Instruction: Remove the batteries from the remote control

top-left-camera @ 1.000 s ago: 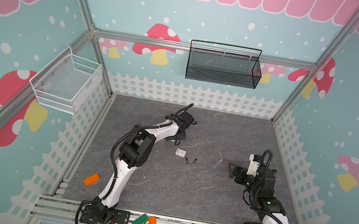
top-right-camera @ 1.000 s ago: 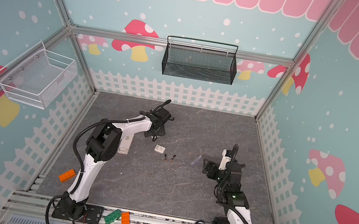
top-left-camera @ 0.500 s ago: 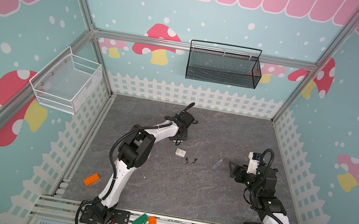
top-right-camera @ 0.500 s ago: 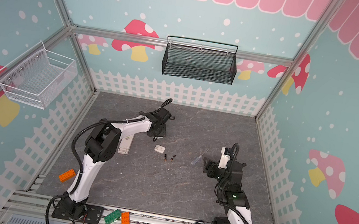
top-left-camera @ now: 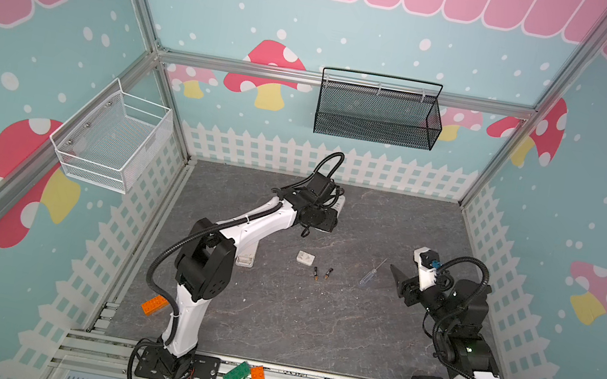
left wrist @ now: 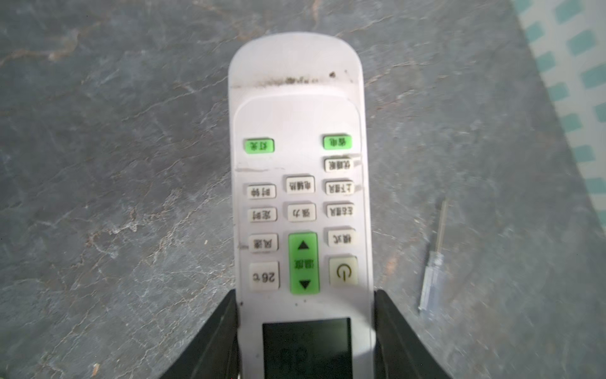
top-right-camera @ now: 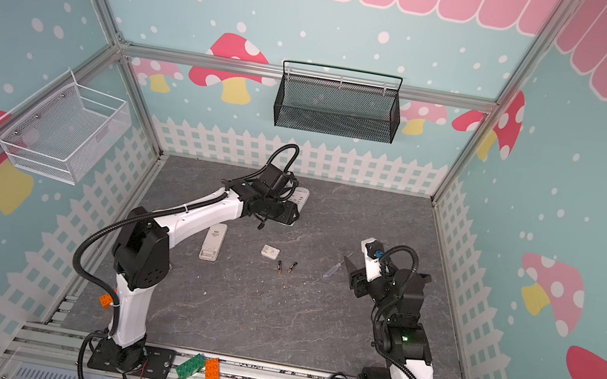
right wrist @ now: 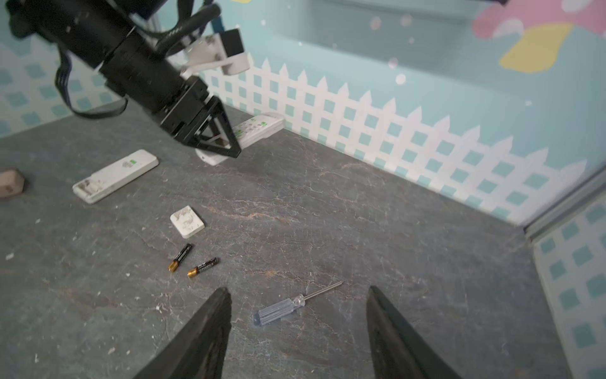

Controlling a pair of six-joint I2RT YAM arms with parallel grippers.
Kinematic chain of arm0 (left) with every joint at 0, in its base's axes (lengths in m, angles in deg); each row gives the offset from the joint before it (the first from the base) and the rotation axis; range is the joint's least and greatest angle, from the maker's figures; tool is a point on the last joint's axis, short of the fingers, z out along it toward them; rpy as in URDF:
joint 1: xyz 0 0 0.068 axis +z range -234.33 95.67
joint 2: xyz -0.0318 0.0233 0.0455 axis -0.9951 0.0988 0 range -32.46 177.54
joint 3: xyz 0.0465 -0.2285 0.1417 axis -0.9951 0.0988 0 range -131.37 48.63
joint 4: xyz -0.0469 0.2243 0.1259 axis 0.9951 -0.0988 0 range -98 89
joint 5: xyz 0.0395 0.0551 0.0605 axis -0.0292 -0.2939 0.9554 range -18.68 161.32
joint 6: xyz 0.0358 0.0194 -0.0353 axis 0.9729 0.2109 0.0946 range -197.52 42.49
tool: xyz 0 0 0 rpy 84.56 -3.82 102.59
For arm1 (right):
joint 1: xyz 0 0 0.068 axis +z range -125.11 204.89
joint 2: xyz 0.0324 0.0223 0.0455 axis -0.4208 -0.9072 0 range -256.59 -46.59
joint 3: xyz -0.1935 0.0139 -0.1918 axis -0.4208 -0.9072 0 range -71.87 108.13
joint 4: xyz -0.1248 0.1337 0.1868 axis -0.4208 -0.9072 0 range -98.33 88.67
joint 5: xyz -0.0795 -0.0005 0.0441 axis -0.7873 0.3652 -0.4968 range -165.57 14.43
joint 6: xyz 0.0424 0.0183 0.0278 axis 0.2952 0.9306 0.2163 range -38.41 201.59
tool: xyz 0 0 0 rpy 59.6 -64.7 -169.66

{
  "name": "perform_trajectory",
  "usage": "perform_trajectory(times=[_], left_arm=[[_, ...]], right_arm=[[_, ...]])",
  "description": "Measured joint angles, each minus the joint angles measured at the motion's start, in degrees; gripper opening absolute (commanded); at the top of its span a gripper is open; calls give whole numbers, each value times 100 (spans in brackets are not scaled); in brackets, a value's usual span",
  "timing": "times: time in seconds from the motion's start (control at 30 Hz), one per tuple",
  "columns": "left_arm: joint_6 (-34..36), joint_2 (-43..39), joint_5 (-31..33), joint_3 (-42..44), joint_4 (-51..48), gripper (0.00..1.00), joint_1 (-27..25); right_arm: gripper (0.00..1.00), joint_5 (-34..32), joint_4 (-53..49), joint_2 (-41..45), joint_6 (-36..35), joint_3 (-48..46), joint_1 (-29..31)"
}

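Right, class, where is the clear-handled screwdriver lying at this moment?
In both top views the screwdriver lies flat on the grey floor, right of centre, between the two loose batteries and the open right end effector.

Near the screwdriver (right wrist: 282,310), the right gripper (right wrist: 297,290) is being narrowed; the left gripper (left wrist: 305,293) is being closed onto the remote control (left wrist: 295,115).

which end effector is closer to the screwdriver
Right. The right end effector hangs open right by the screwdriver, its tips either side of it in the wrist view. The left end effector is clamped on a remote near the back fence, far off.
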Motion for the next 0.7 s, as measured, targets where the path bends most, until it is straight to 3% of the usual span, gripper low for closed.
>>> perform_trajectory(times=[0.2,0.5,0.7], left_arm=[[1073,-568,-675,317,-35,16,-90],[3176,-691,-1416,396,-1019,5,-260],[4074,-686,-1801,181,-1847,7,-326]], right_arm=[[71,376,-13,461,-1718,7,0],[68,293,-4,411,-3620,37,0],[68,199,17,282,-4791,50,7]])
